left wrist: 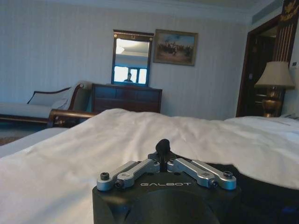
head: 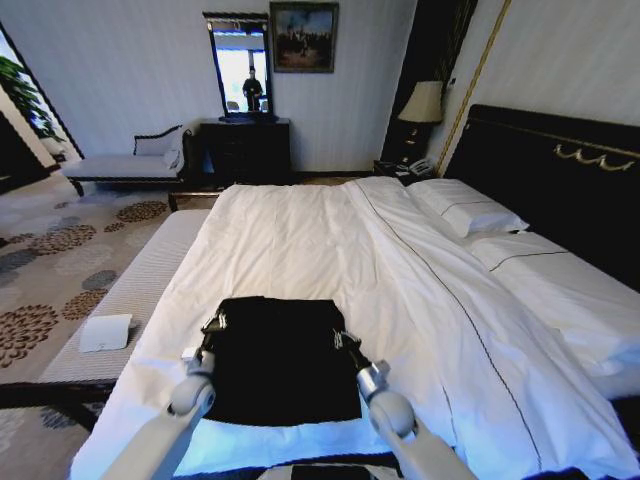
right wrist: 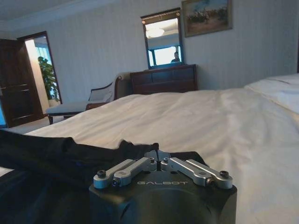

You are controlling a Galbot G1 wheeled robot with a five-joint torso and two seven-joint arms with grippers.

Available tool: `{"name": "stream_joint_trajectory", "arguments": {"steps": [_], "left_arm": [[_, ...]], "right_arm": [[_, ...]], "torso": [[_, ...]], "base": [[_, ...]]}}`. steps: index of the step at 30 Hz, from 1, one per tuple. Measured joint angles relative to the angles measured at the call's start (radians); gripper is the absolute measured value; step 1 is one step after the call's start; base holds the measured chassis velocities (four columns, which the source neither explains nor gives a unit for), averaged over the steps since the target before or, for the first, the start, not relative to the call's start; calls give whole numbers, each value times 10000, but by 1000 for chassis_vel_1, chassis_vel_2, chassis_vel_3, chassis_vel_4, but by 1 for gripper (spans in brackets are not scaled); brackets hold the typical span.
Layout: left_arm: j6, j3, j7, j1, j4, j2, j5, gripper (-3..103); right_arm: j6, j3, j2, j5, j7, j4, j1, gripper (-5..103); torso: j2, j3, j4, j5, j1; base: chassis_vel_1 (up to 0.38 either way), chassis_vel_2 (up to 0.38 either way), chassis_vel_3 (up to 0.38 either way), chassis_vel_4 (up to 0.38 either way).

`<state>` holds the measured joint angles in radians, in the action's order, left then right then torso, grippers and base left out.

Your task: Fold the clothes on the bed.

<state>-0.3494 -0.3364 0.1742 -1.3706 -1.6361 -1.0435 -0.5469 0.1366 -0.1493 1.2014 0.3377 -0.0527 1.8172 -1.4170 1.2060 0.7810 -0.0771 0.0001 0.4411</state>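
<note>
Hotel bedroom, double bed [head: 330,250], dresser [head: 245,150], lamp [head: 422,102]

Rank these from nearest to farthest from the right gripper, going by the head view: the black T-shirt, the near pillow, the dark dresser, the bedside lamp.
1. Black T-shirt: at the right gripper, along the shirt's right edge.
2. Near pillow: up the bed, to the right.
3. Bedside lamp: beyond the pillow, by the headboard's far end.
4. Dark dresser: against the far wall, under the mirror.

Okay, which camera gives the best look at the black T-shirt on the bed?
The head view: it shows the whole black T-shirt flat on the bed, with the left gripper and right gripper at its far corners. The right wrist view shows bunched fabric edge-on; the left wrist view, a dark sliver.
</note>
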Motion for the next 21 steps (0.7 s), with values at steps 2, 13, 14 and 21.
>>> {"name": "stream_joint_trajectory", "arguments": {"steps": [2,13,14,21], "left_arm": [[-69,-279,-153,-558,-226,-137,50,2],[-358,-907,-467,-1392,-529,-301,167,2],[-358,-907,-467,-1392,-529,-301,167,2],[-486,-1091,-560,-1694,-649,-509,354,2]], "right_arm": [[66,-164,108,-151,24,241,-476,0],[506,-778,456,-945,142,782,-2148,0],[506,-778,456,-945,142,782,-2148,0],[767,-998,769,-1577,76,1270,-3267,0]], "torso": [[-1,0,1,-3,0],[-1,1,-1,-1,2],[-1,1,-1,-1,2],[-2,1,-1,-1,1]], "base": [[0,0,0,0],[0,0,0,0],[0,0,0,0],[0,0,0,0]]}}
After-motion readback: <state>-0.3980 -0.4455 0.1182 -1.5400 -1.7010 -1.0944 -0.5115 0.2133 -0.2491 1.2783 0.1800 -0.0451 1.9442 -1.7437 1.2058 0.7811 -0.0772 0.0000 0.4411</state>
